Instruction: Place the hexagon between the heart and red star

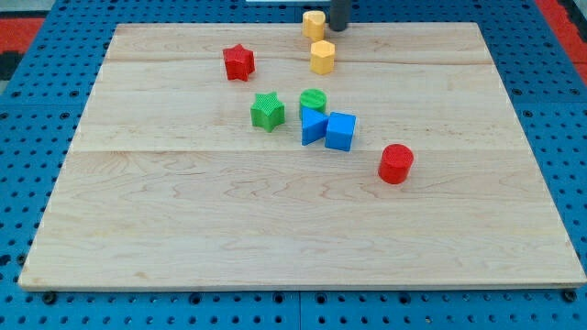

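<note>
The yellow hexagon (322, 57) lies near the view's top, just below the yellow heart (315, 23), which sits at the board's top edge. The red star (238, 62) lies to the left of the hexagon, with a wide gap between them. My tip (338, 28) is at the top edge, right beside the heart on its right and above the hexagon. Only the short lower end of the rod shows.
A green star (267, 111), a green cylinder (313, 99), a blue triangle (313, 126) and a blue cube (340, 131) cluster near the middle. A red cylinder (396, 163) lies to their lower right. The wooden board (183, 229) rests on a blue pegboard.
</note>
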Robot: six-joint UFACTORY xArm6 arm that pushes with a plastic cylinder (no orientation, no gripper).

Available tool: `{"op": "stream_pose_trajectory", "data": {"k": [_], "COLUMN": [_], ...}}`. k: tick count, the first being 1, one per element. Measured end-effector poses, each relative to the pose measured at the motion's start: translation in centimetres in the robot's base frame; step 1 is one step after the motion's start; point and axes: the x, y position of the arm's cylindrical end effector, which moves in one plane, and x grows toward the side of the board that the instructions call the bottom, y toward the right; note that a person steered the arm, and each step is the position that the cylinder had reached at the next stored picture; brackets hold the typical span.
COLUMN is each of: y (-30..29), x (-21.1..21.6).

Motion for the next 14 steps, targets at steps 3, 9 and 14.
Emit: {"op": "stream_pose_trajectory", "data": {"k": [3, 9, 14], "y": [8.2, -8.8, -10.9], "x": [4.8, 13.1, 10.0]}}
